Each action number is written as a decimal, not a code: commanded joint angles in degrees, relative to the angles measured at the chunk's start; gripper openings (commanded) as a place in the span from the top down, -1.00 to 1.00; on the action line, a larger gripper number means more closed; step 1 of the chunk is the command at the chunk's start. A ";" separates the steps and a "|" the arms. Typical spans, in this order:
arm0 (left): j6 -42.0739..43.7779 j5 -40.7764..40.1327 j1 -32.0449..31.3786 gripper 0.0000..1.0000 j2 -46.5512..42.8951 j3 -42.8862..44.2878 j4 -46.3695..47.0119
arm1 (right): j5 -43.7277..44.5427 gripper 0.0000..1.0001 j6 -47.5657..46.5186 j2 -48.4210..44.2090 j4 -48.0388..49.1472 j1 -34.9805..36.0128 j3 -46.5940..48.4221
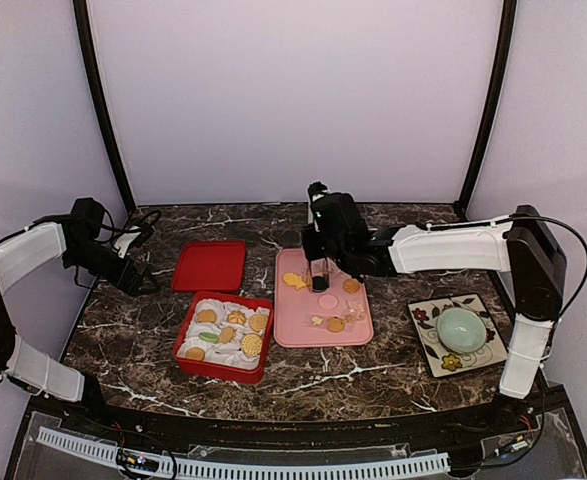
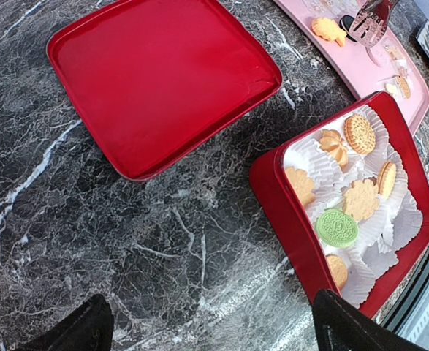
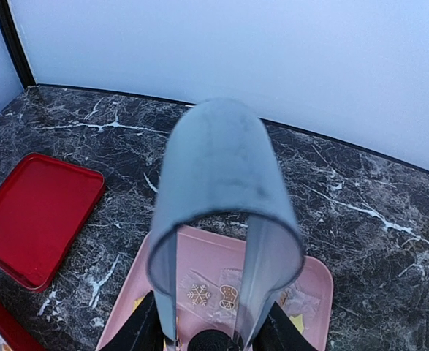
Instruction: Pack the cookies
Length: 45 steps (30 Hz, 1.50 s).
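Several golden cookies (image 1: pixel 229 334) and a green one (image 2: pixel 337 227) lie in white paper cups in the red box (image 1: pixel 185 356). More cookies stay on the pink tray (image 1: pixel 291 330): a fish shape (image 1: pixel 294 281), rounds (image 1: pixel 351 285) and small wrapped ones (image 3: pixel 213 295). My right gripper (image 1: pixel 320 262) is over the tray, shut on grey tongs (image 3: pixel 221 168). The tongs' tips sit at either side of a black round cookie (image 3: pixel 214 342). My left gripper (image 1: pixel 139 281) hangs open and empty to the left of the red box, over bare marble.
The red lid (image 1: pixel 209 265) lies flat behind the box. At the right, a flowered square plate (image 1: pixel 425 345) carries a pale green bowl (image 1: pixel 461 327). Black frame posts (image 1: pixel 101 110) stand at the back corners.
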 commanded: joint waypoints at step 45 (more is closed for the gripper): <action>1.20 0.03 0.38 -0.95 -1.08 -0.11 -0.64 | 6.65 0.60 -4.58 -6.83 1.77 9.05 2.41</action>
